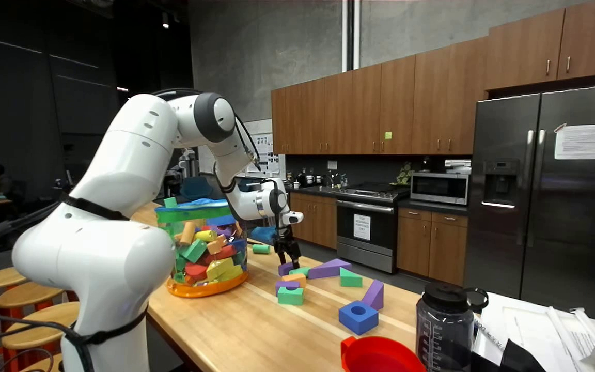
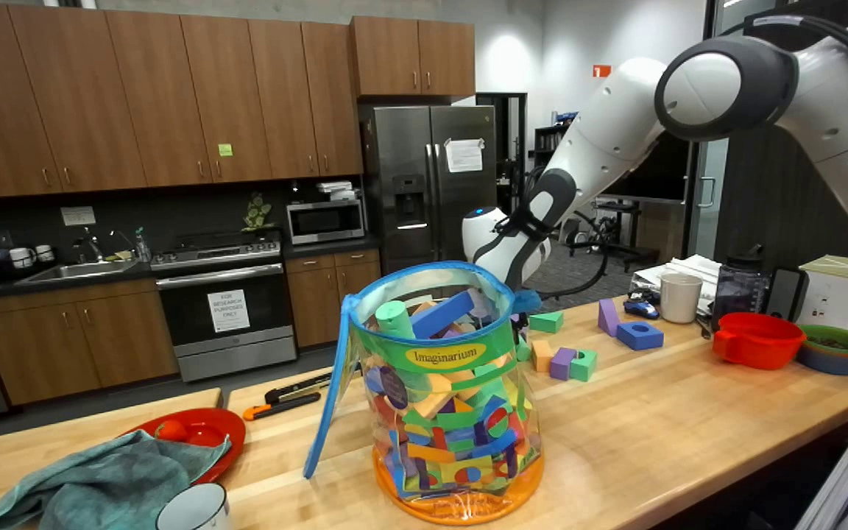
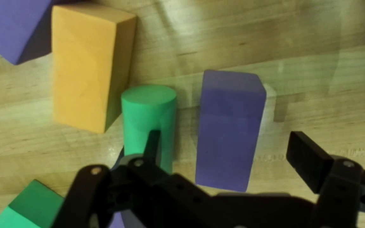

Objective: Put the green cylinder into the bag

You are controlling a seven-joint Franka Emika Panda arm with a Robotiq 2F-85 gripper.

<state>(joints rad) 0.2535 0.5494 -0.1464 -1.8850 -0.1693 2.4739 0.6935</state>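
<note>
A green cylinder (image 3: 149, 114) lies on its side on the table, beside a purple block (image 3: 230, 129). In an exterior view it shows partly as a green shape (image 1: 300, 270) by my fingers. A second green cylinder (image 1: 261, 249) lies nearer the bag. My gripper (image 3: 227, 144) is open and empty, low over the blocks. In the wrist view the purple block appears between the fingers, and the left finger overlaps the green cylinder. The clear bag (image 2: 446, 358) with a blue rim stands open, full of blocks; it also shows in an exterior view (image 1: 207, 289). It hides most of my gripper there.
An orange block (image 3: 84, 66) sits close to the cylinder. A purple wedge (image 1: 330, 268), green wedge (image 1: 350, 278) and blue block (image 1: 358, 317) lie farther along the table. A red bowl (image 2: 759, 340) and bottle (image 1: 444, 330) stand at that end. A red plate (image 2: 229, 434) lies beyond the bag.
</note>
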